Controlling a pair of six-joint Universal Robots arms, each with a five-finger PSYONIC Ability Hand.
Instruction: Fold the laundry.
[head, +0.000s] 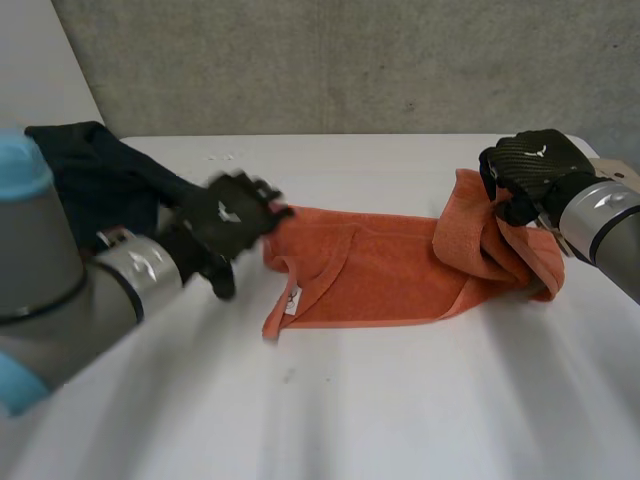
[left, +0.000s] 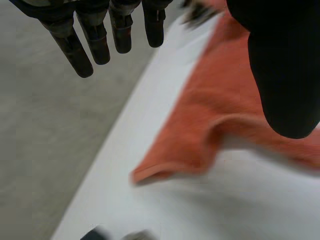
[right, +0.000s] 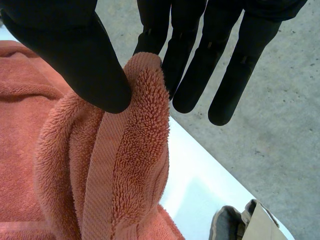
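Right hand (head: 530, 165): pinching raised end of orange towel (head: 380, 272).
Left hand (head: 230, 215): fingers straight, empty, at towel's other end.
Tip: pinch that corner before folding over.

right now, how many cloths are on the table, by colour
orange towel: 1
dark cloth: 1
total: 2
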